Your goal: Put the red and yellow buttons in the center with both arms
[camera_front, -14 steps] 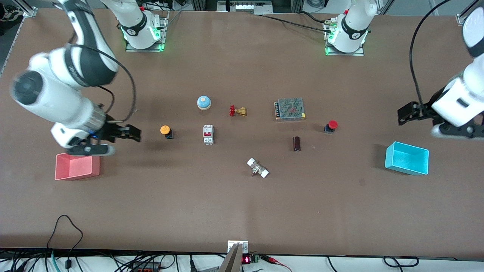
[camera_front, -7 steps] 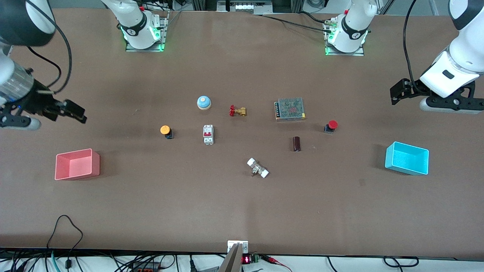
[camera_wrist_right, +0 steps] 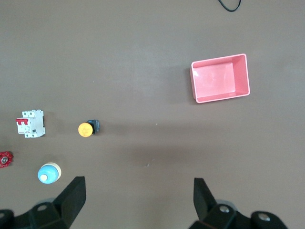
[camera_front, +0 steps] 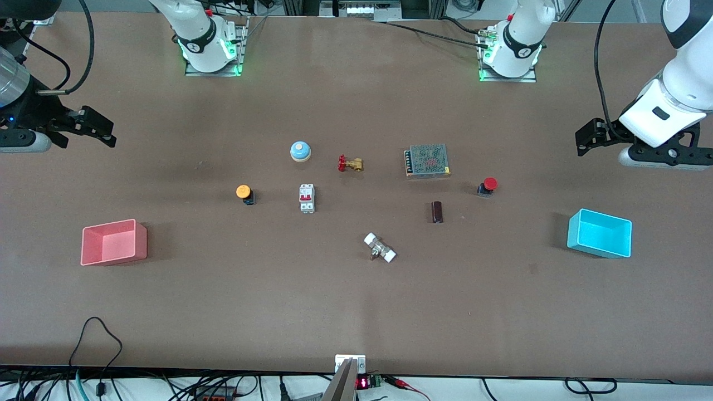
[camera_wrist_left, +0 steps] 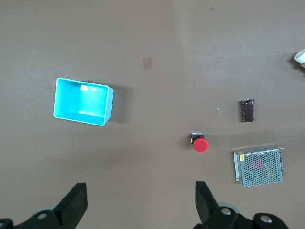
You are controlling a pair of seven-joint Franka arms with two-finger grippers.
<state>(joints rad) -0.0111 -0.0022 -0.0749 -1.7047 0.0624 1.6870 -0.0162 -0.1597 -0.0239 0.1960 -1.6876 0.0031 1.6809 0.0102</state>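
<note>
Both arms now lifted off, left pincer (camera_front: 584, 139) and right pincer (camera_front: 100, 129) spread; two buttons, red button (camera_front: 488, 185), yellow button (camera_front: 244, 192).

Matt brown tabletop (camera_front: 356, 312); glossy plastic cyan bin (camera_front: 600, 233); perforated metal box (camera_front: 428, 160).

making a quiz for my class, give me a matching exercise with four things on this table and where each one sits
Things:
1. red button
2. yellow button
3. pink bin
4. blue bin

Places:
A. toward the right arm's end of the table, nearer the front camera than the yellow button
B. beside the white breaker switch
C. toward the left arm's end of the table, nearer the front camera than the red button
D. beside the metal mesh box and the dark cylinder

Pairs: 1-D, 2-B, 3-A, 4-C
</note>
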